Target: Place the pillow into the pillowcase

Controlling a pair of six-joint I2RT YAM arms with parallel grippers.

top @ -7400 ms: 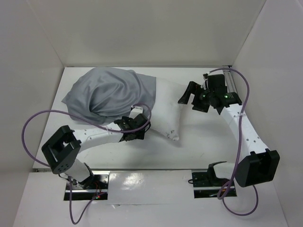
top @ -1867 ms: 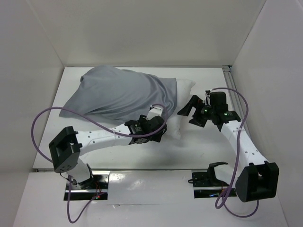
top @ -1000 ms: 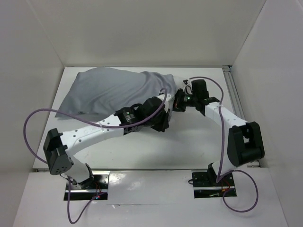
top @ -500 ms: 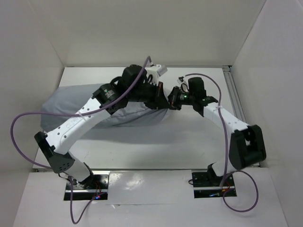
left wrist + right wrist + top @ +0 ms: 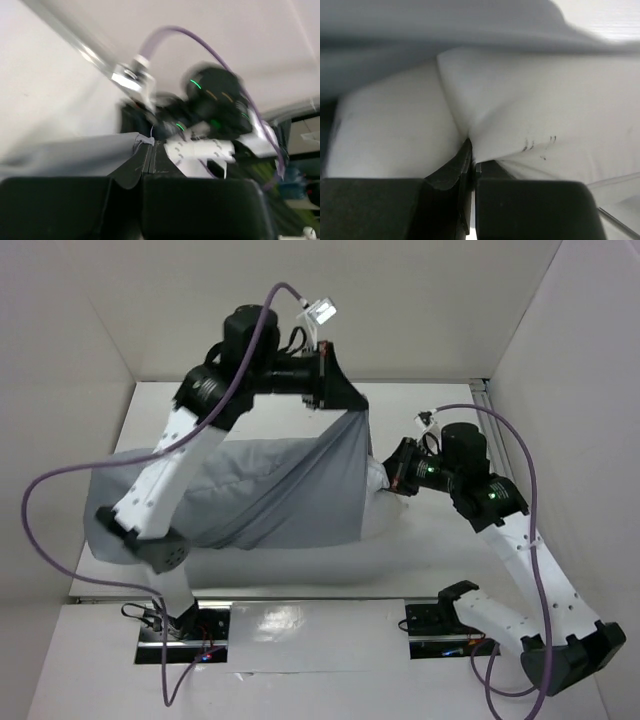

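Left gripper (image 5: 151, 150) is closed tight, jaws pressed together on a small tuck of grey hem at the mouth of the pillowcase (image 5: 270, 490). The arm is raised high over the far side of the table (image 5: 440, 570), so the cloth rises from the bulk below in a taut slanted sheet up to the pinch. Right gripper (image 5: 471, 150) is likewise shut, fingers nipping a fold of the white pillow (image 5: 530, 100) at its exposed end, well above the table and just right of the open mouth. The pillow lies lengthwise across the middle of the table, nearly all of it under grey; only a narrow white strip shows past the hem on the right. Judged progress: most of the way in. The case covers the body to its far left end, but the last corner is not yet swallowed and the mouth sits crooked, lifted on the far side and slack on the near one. What seems left is to draw the hem over that last white end and settle the cloth flat. Overhead view gives the whole layout: both arms, the tented cloth, the extent of cover. It does not resolve either pinch. Left wrist view, blurred, confirms fabric between the fingers and shows the right arm beyond, but nothing of the pillow. Right wrist view alone shows the white fabric creased into the jaws, with the grey hem hanging just above it.
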